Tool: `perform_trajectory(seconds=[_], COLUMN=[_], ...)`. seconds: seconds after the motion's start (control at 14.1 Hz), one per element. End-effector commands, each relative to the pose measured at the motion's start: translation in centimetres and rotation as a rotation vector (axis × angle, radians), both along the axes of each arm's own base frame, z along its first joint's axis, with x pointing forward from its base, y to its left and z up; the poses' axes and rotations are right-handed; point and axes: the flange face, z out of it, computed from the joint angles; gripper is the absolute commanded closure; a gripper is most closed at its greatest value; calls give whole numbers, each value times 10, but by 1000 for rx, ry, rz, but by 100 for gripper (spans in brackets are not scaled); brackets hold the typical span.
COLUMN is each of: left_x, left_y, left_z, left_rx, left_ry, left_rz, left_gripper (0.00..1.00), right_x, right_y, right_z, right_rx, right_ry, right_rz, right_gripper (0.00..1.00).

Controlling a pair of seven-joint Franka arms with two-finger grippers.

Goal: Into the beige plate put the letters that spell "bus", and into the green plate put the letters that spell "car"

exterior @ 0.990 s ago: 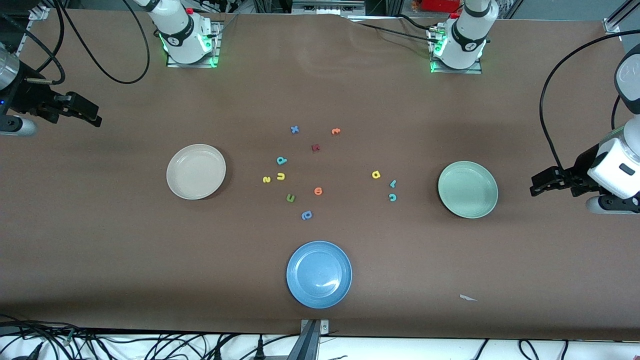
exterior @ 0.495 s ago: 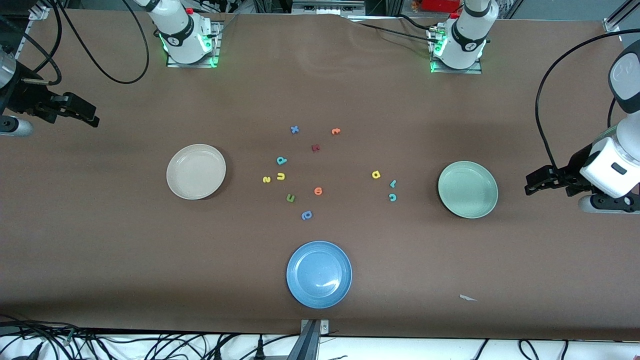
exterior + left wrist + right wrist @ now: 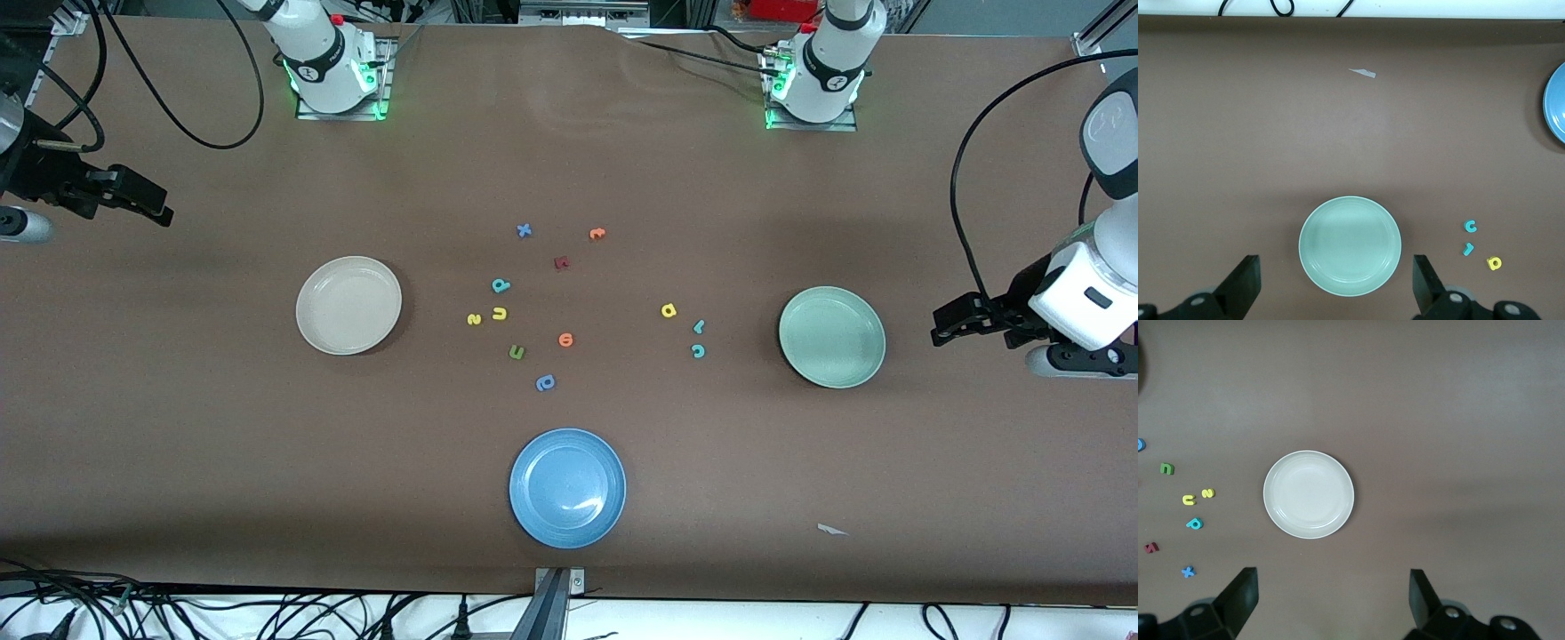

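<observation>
The beige plate (image 3: 348, 305) (image 3: 1309, 495) lies toward the right arm's end with nothing in it, and the green plate (image 3: 832, 336) (image 3: 1350, 245) lies toward the left arm's end, also bare. Between them on the table lie the teal b (image 3: 500, 285), yellow u (image 3: 500, 314) and yellow s (image 3: 474, 318). Closer to the green plate are the yellow a (image 3: 669, 310), teal r (image 3: 699, 326) and teal c (image 3: 698, 351). My left gripper (image 3: 944, 325) (image 3: 1336, 283) hovers open beside the green plate. My right gripper (image 3: 160, 206) (image 3: 1331, 597) hangs open at the table's end past the beige plate.
A blue plate (image 3: 567, 487) sits nearer the front camera. Other loose letters lie among the task's ones: green (image 3: 516, 353), orange (image 3: 565, 340), periwinkle (image 3: 545, 383), blue x (image 3: 524, 230), orange (image 3: 597, 234), maroon (image 3: 561, 262). A white scrap (image 3: 832, 530) lies near the front edge.
The left gripper has drifted a little toward the green plate. The right gripper has shifted slightly away from the beige plate. Letters and plates have not moved.
</observation>
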Motion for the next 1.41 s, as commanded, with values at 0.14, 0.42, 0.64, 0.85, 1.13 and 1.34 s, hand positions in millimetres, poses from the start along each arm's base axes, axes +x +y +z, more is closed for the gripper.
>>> perform_trajectory(seconds=[0.14,0.42,0.64,0.85,1.13,1.34], left_x=[-5,-8,-8,-9,-7,-8], left_y=[-4,-4,-11,-11,-13,-15], left_z=[3,1,-1,-3,-8,-11], left_rx=[-31,-31,-33,-33,-33,-34], left_ry=[30,53,58,63,71,77], left_rz=[-14,-17,-26,-30,-36,-38], left_gripper=[0,0,0,0,0,0], right_x=[-1,-1,-1,-1,-1,-1], right_y=[-2,-2,-2,-2,-2,-2], right_z=[3,3,3,3,3,3], right_rx=[19,19,19,19,19,19], right_ry=[0,0,0,0,0,0], right_rz=[8,6,6,6,6,6], right_gripper=[0,0,0,0,0,0])
